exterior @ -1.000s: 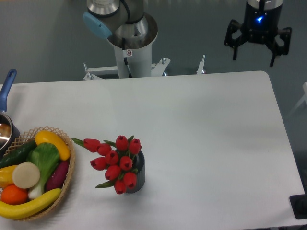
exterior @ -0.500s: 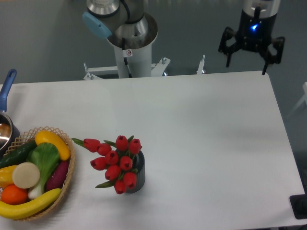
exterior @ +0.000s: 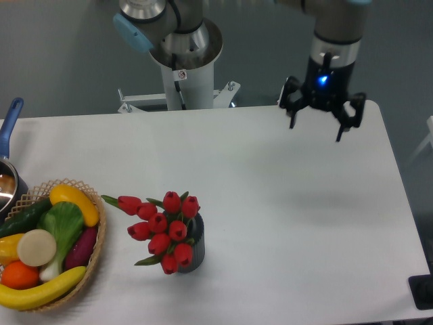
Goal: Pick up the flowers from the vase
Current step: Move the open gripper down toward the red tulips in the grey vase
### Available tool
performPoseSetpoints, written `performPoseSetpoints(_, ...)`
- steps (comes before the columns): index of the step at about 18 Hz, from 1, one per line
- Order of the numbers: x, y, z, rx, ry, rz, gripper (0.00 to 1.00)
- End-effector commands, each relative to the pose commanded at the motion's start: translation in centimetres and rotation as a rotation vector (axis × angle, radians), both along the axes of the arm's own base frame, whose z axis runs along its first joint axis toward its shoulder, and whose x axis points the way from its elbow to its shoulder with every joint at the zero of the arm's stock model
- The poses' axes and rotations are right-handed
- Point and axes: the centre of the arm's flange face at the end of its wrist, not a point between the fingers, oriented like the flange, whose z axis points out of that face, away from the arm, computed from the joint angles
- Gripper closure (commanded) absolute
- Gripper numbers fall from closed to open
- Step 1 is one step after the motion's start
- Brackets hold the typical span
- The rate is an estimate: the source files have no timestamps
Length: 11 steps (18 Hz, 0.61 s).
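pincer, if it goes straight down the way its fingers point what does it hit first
Probably bare table. The pincer hangs open, fingers down, over the right rear of the table, well away from the flowers and vase. Depth is hard to judge from this single view.

Silver-grey arm [exterior: 177,27] on a pale column, light blue joint cap up top. Black gripper [exterior: 322,112] glowing blue, spidery black jaws.

The vase [exterior: 193,250] stands on the counter [exterior: 284,203], holding the flowers [exterior: 161,230]. Left of it sits the basket [exterior: 95,254]; the pincer [exterior: 318,108] hangs far behind, rightward.
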Motion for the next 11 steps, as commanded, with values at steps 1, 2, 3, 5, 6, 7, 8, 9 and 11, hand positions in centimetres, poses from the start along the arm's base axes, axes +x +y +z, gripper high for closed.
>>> performPoseSetpoints(1, 0.1, 0.3, 0.0, 0.041, -0.012, 0.028, 0.00)
performPoseSetpoints(2, 0.7, 1.1, -0.1, 0.064, 0.000, 0.016, 0.00)
performPoseSetpoints(3, 1.3, 2.2, -0.2, 0.074, 0.018, -0.007, 0.00)
performPoseSetpoints(5, 2.8, 4.7, -1.5, 0.088, 0.028, -0.064, 0.00)
performPoseSetpoints(6, 3.6, 5.7, -1.7, 0.107, 0.032, -0.089, 0.00)
performPoseSetpoints(7, 3.8, 6.5, -2.4, 0.128, 0.024, -0.106, 0.00)
performPoseSetpoints(8, 3.8, 6.9, -2.6, 0.162, 0.009, -0.119, 0.00)
performPoseSetpoints(9, 4.0, 7.3, -2.5, 0.205, -0.012, -0.135, 0.00)
performPoseSetpoints(11, 4.4, 8.1, -2.4, 0.277, -0.040, -0.177, 0.00)
